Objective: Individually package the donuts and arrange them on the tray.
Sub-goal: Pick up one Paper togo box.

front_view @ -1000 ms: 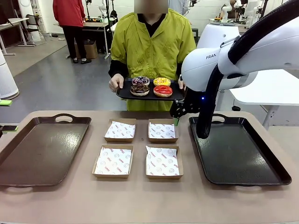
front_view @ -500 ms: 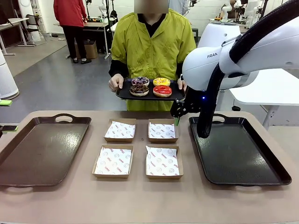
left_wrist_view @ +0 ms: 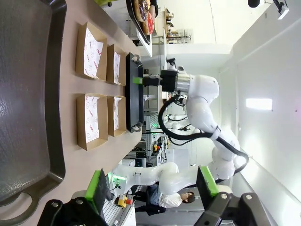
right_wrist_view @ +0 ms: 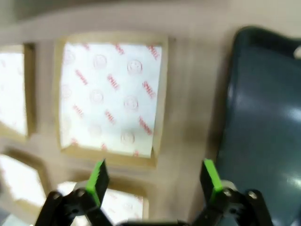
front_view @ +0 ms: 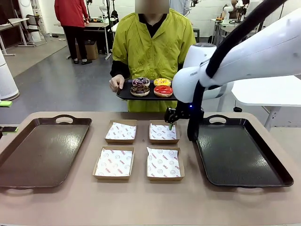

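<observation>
Glossy red, yellow, sprinkled and drizzled ring donuts [front_view: 151, 87] sit on the small black tray [front_view: 123, 95] a person holds beyond the table; none is boxed, so the first pick is still to come. The right gripper [front_view: 170, 124], spread and empty, hovers over the far-right paper-lined cardboard box [front_view: 164, 132] and is likely going down to grip it. The left gripper [left_wrist_view: 151, 186] is likewise spread, empty.

Four donuts [front_view: 163, 90] are sitting on one small black tray [front_view: 123, 94] that one person [front_view: 153, 44] is holding. Four paper-lined cardboard boxes [front_view: 121, 131] are lying on the worktop [front_view: 141, 202], and two large dark trays [front_view: 42, 150] are flanking them, making three trays altogether.
</observation>
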Motion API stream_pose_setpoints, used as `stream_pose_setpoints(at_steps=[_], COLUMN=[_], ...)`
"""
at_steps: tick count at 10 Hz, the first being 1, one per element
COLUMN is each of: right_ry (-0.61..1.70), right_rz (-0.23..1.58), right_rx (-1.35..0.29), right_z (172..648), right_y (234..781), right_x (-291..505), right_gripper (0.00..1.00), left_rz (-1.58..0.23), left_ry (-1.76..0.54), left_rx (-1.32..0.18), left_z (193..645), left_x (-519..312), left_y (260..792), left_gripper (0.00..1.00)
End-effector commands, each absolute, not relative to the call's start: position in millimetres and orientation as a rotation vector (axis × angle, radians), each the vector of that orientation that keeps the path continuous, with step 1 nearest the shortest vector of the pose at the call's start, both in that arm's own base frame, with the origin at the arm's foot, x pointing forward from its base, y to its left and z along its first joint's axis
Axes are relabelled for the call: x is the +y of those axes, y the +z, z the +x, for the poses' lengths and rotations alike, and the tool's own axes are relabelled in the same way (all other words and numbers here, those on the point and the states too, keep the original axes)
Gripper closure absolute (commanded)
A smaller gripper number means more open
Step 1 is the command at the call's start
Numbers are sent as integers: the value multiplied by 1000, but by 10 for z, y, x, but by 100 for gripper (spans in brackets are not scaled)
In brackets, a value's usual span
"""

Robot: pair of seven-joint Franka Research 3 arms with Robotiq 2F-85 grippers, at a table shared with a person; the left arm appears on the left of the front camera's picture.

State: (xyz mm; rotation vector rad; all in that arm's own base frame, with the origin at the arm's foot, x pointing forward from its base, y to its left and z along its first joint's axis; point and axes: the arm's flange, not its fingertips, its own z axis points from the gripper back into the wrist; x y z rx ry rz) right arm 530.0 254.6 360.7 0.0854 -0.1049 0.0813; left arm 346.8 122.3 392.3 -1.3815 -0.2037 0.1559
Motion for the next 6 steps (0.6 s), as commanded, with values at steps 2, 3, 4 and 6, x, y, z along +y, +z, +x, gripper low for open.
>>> stream_pose_setpoints(at_steps=[2,3,4,6], right_ry=[53,56,54,55], right_rz=[54,45,41,40], right_rx=[-145,-150,-143,-122], right_z=[5711,5780,5808,5839], right_y=[3449,3388,3352,3315], right_x=[2764,2780,2778,2735], right_gripper=[0,0,0,56], left_rz=[-1395,-1395,-1395,-1395], left_ry=[158,158,158,158], left_rx=[-223,-223,-223,-223], left_z=[3474,3474,3474,3474], left_x=[1218,1218,1218,1218], left_y=[3935,3935,3935,3935], left_gripper=[0,0,0,0])
